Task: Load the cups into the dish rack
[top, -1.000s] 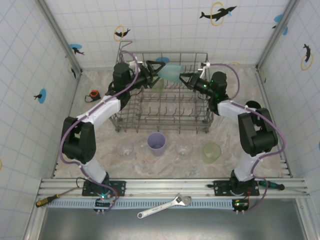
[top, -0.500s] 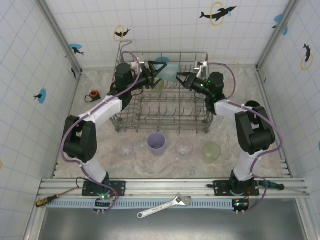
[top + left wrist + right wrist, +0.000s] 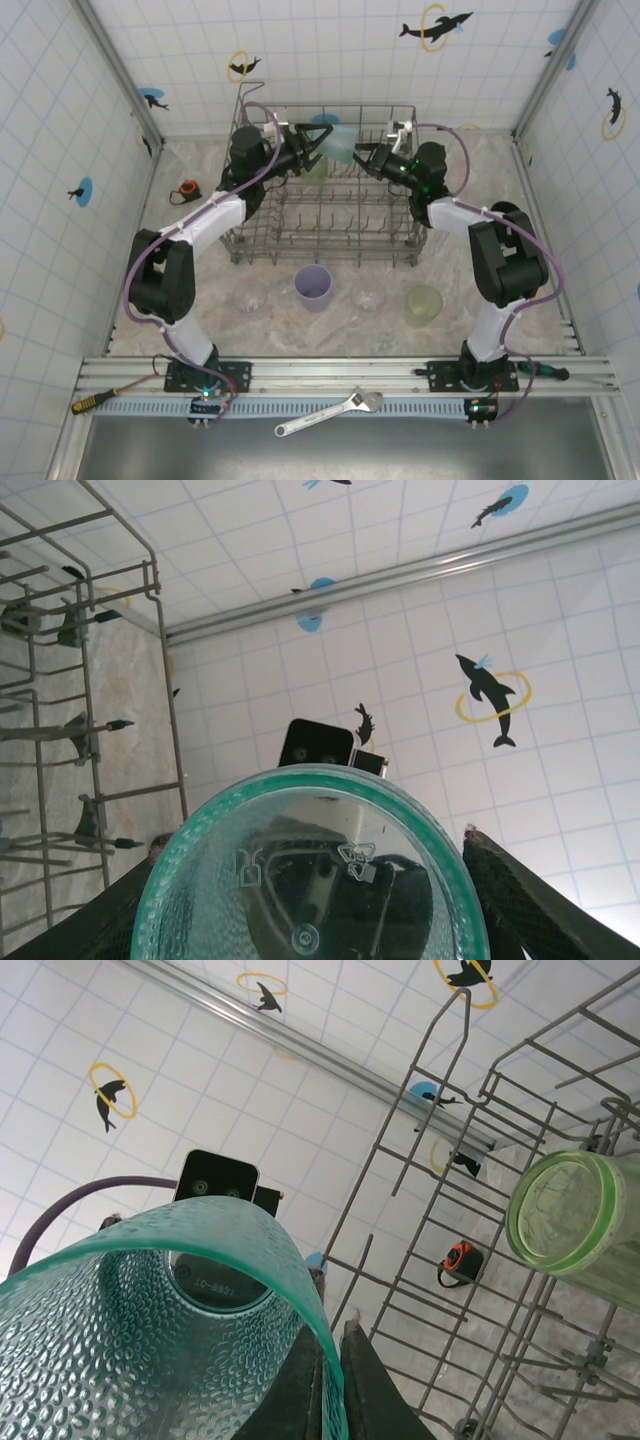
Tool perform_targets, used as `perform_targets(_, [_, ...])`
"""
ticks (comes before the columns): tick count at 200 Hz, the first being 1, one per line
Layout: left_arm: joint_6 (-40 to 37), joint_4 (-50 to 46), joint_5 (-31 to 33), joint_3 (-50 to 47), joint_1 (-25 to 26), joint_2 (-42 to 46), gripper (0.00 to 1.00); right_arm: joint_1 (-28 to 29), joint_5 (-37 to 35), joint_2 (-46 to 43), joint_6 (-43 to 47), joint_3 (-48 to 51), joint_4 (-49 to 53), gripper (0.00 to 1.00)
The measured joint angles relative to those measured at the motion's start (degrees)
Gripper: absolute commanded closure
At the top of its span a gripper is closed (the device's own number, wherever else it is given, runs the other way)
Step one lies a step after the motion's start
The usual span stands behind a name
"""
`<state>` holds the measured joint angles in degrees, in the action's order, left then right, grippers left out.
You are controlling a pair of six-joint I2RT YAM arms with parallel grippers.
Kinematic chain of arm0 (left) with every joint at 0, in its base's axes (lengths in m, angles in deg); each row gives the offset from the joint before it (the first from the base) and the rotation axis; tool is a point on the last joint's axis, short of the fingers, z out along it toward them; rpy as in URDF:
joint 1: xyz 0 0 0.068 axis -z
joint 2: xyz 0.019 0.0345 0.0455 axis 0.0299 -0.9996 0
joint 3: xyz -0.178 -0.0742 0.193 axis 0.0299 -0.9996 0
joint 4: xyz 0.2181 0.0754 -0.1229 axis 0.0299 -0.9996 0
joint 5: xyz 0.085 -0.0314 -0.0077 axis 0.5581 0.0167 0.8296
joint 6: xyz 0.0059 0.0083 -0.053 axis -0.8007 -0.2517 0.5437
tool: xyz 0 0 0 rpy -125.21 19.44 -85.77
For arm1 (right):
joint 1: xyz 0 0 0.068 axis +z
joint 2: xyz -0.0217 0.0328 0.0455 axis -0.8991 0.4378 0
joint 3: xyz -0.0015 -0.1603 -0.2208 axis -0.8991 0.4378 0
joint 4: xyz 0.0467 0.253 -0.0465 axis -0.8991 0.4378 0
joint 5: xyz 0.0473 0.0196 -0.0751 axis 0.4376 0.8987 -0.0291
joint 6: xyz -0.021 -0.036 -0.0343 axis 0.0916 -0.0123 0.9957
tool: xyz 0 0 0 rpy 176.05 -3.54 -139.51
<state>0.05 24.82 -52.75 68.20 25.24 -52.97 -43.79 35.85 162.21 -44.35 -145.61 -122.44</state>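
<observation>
The teal cup (image 3: 341, 143) hangs on its side over the far end of the dish rack (image 3: 330, 262), between the two tools. The right tool (image 3: 333, 1345) pinches the cup's rim with its fingers pressed close together, while the left tool (image 3: 324, 142) has a finger on either side of the cup's bottom, and I cannot tell whether they press on it. A green cup (image 3: 565, 1225) sits among the tines just below, and on the counter (image 3: 200, 300) in front of the rack are a purple cup (image 3: 313, 285), two clear cups (image 3: 250, 296) and a second green cup (image 3: 424, 304).
</observation>
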Motion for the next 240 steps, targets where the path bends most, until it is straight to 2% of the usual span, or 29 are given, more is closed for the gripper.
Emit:
perform_targets(23, [-0.6, -0.3, 0.0, 0.0, 0.1, -0.3, 1.0, 0.0, 0.0, 0.0, 0.4, -0.7, 1.5, 0.7])
perform_targets(65, [-4.9, -6.2, 0.9, 2.3, 0.1, -1.2, 1.0, -0.9, -0.6, -1.2, 4.7, -0.7, 9.0, 0.49])
perform_targets(137, [-13.9, -16.1, 4.9, 12.0, 0.1, -2.6, 1.0, -5.4, -6.1, -15.0, 19.7, 1.0, 30.3, 0.31])
perform_targets(148, [-15.8, -18.4, 6.2, 14.3, 0.6, -3.6, 1.0, -6.1, -7.1, -16.6, 22.1, 1.6, 33.4, 0.27])
perform_targets(164, [-18.5, -21.7, 7.7, 18.0, 1.7, -5.2, 1.0, -7.0, -9.0, -18.6, 25.5, 2.3, 38.1, 0.25])
perform_targets(176, [-20.9, -24.6, 9.1, 20.9, 2.7, -6.6, 1.0, -7.7, -10.7, -20.3, 27.8, 3.2, 41.5, 0.17])
perform_targets(185, [-22.4, -26.3, 10.2, 22.6, 3.3, -7.4, 1.0, -8.2, -11.9, -21.8, 29.6, 4.0, 43.7, 0.14])
perform_targets(188, [-23.0, -27.0, 10.6, 23.1, 3.6, -7.7, 1.0, -8.5, -12.4, -22.4, 30.1, 4.3, 44.5, 0.08])
perform_targets(195, [-24.0, -28.2, 11.3, 24.1, 3.9, -8.2, 1.0, -8.9, -13.1, -23.4, 31.0, 4.7, 45.9, 0.0])
perform_targets(240, [-30.9, -35.2, 18.0, 29.8, 5.0, -11.7, 1.0, -11.6, -18.2, -30.1, 37.6, 6.7, 54.1, 0.0])
